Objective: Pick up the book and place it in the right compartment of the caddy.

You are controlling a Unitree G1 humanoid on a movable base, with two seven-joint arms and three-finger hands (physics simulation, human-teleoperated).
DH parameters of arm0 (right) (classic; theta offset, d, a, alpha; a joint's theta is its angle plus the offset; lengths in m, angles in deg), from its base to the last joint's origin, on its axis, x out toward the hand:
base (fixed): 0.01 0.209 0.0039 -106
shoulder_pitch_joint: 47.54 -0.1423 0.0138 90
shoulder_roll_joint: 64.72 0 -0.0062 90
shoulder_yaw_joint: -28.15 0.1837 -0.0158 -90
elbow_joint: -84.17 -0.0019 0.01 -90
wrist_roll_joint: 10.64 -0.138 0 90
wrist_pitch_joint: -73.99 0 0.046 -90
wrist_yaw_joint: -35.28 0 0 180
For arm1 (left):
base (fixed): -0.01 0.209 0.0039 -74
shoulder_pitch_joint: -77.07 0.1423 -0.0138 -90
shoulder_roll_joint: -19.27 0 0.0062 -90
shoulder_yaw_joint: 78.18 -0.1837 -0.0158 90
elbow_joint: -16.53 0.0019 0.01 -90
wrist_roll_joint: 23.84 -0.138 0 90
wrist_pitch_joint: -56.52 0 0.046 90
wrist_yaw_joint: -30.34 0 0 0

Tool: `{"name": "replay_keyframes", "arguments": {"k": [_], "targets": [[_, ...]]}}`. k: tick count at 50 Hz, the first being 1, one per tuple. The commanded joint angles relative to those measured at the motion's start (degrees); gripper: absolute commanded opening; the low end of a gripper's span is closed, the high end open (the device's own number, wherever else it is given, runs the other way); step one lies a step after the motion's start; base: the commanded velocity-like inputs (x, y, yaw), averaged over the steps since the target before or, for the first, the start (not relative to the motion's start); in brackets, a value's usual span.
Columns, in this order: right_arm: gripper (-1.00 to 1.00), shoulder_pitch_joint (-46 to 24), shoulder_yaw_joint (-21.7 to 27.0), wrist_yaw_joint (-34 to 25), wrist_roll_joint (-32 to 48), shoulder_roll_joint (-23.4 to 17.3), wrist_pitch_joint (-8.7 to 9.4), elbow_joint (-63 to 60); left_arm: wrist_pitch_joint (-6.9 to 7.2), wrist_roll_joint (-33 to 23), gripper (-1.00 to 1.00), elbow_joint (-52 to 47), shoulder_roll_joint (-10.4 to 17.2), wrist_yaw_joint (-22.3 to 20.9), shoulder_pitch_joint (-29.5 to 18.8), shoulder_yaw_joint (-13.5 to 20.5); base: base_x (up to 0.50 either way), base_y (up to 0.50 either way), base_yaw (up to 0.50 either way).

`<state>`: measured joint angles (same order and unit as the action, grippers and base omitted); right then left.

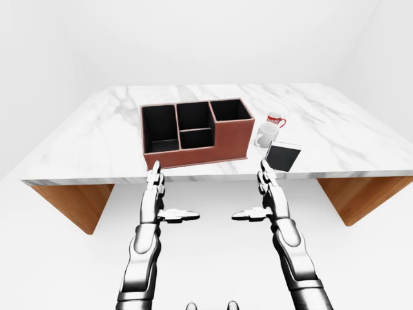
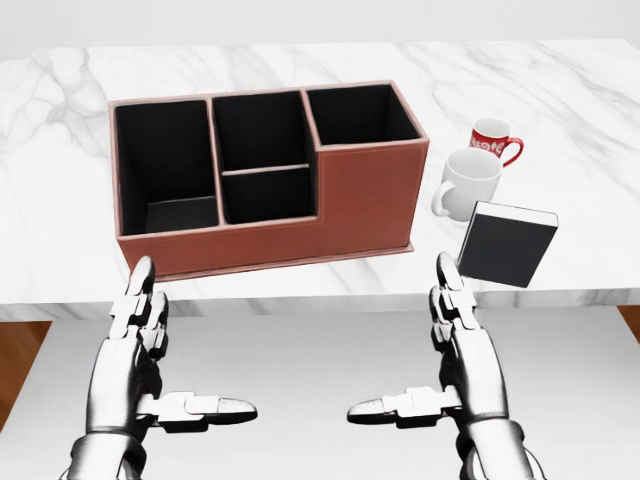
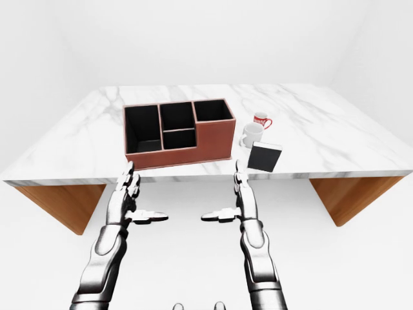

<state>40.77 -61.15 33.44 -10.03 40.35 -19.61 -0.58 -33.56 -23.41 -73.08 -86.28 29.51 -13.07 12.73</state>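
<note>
The book (image 2: 506, 244) is dark with a white page edge and stands upright near the marble table's near edge, to the right of the caddy. The brown caddy (image 2: 370, 195) has black compartments; its right compartment (image 2: 358, 113) is the tallest and holds nothing. My left hand (image 2: 150, 360) is open below the table edge, under the caddy's left end. Also open, my right hand (image 2: 450, 350) hangs just below and left of the book without touching it. Both thumbs point inward.
A white mug (image 2: 468, 183) stands right behind the book, with a red mug (image 2: 492, 141) beyond it. The marble table (image 1: 335, 110) rests on wooden legs (image 1: 361, 197). White floor lies under my arms.
</note>
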Motion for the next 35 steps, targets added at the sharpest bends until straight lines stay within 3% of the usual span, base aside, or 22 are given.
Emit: {"name": "replay_keyframes", "arguments": {"k": [1,8,12,14,17,18,21,25,26,27,35], "targets": [[1.00,-2.18,-1.34,-5.92,4.73,-1.24,-1.40,10.87,-0.22,0.93,1.00,1.30,0.86,-1.24,-0.54,1.83,0.00,0.00,0.00],[1.00,-2.73,-0.62,-6.70,4.35,-0.70,-1.40,12.37,-0.04,0.73,1.00,0.83,0.77,-1.14,-0.22,1.58,0.00,0.00,0.00],[1.00,-2.85,-0.40,-6.56,4.09,-0.70,-1.40,12.57,1.28,0.68,1.00,-1.04,0.70,-1.06,0.31,1.43,0.00,0.00,0.00],[1.00,-2.70,-0.47,-6.56,4.06,-0.65,-1.40,11.84,-0.18,0.73,1.00,1.04,0.77,-1.13,-0.33,1.67,0.00,0.00,0.00],[1.00,-2.60,-0.47,-6.57,4.02,-0.66,-1.40,11.84,-0.20,0.75,1.00,1.03,0.78,-1.13,-0.29,1.66,0.00,0.00,0.00],[1.00,-2.65,-0.41,-6.54,3.97,-0.68,-1.40,11.89,0.42,0.69,1.00,0.19,0.74,-1.06,-0.07,1.54,0.00,0.00,0.00],[1.00,-2.82,-0.34,-6.54,3.85,-0.72,-1.40,11.68,-0.34,0.75,1.00,1.22,0.80,-1.12,-0.30,1.70,0.00,0.00,0.00],[1.00,-2.32,1.55,-5.64,2.28,-1.35,-1.40,7.63,0.45,1.82,1.00,0.60,1.48,-0.90,-1.19,3.28,0.00,0.00,0.00],[1.00,-0.79,-0.97,-1.59,1.53,0.42,-1.40,6.27,-4.91,-0.38,1.00,1.79,-1.22,-2.93,3.48,-2.40,0.00,0.00,0.00],[1.00,2.77,1.65,-0.66,-2.26,0.06,8.50,-12.72,2.63,-2.98,1.00,0.34,1.06,3.66,-2.06,2.55,0.00,0.00,0.00],[1.00,3.26,1.59,-0.53,-2.54,0.03,8.60,-14.81,3.68,-3.06,1.00,0.08,1.43,4.28,-2.40,2.85,0.00,0.00,0.00]]}}
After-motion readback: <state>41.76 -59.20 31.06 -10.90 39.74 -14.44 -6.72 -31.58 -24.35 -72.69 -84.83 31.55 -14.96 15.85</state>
